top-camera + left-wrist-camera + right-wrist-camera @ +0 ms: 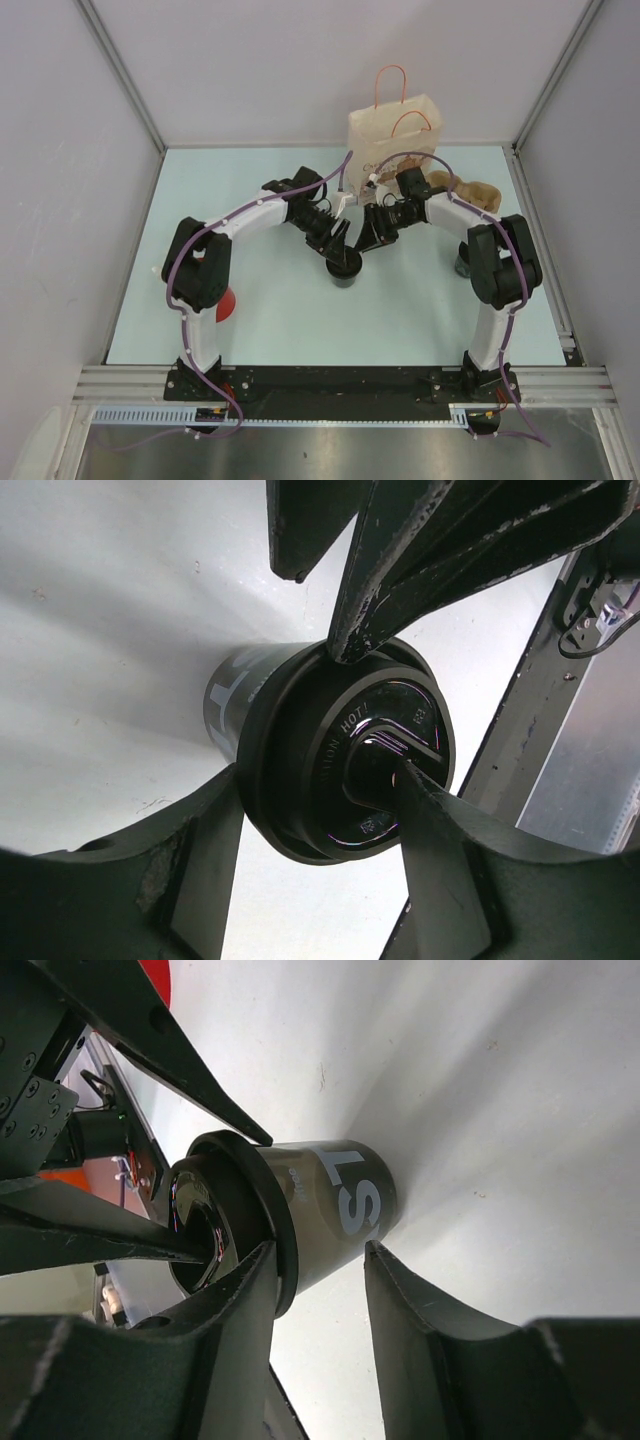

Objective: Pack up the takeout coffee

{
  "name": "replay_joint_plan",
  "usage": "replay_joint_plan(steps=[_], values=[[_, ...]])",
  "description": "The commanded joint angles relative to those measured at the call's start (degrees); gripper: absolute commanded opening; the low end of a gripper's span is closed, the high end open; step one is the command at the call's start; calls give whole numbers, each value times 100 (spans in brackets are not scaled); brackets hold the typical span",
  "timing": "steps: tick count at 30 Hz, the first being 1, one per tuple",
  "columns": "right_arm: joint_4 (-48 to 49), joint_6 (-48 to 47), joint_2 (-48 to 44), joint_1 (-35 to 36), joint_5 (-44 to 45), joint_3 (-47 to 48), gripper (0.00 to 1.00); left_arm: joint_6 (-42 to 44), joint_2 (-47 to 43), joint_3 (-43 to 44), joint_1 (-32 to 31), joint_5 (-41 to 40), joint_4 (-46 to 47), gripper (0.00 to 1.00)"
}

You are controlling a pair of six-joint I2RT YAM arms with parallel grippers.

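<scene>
The cup (344,272) at the centre of the top view is grey-brown, with large white lettering on its side. Its lid (372,760) is glossy black with raised lettering and a faint purple sheen. The left claw (338,246) and right claw (370,240) are matte black, scuffed pale along their edges. The left arm (240,215) and right arm (465,215) have white shells, black joints and purple cables (180,262). The worktop (280,320) is pale mint. At upper middle, the paper bag (392,135) is tan with faint print and thin orange handles (391,67). The cardboard carrier (472,190) to its right is brown. A red object (226,303) shows at lower left.
</scene>
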Motion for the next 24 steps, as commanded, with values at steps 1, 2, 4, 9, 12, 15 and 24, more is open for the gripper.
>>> replay_joint_plan(steps=[1, 2, 4, 9, 12, 15, 24], values=[[203, -106, 362, 49, 322, 234, 45, 454, 362, -182, -161, -816, 42, 63], [264, -2, 388, 40, 156, 261, 46, 454, 353, -190, -169, -825, 42, 63], [326, 130, 467, 5, -38, 261, 48, 463, 344, -190, -169, -825, 42, 63], [624, 473, 573, -189, -724, 261, 50, 454, 370, -217, -178, -825, 86, 63], [713, 500, 599, -198, -935, 261, 50, 454, 397, -208, -187, -808, 95, 63], [809, 597, 626, -197, -1128, 261, 50, 445, 397, -182, -205, -799, 103, 63], [819, 562, 802, -31, -1138, 261, 49, 437, 397, -173, -222, -808, 95, 63]])
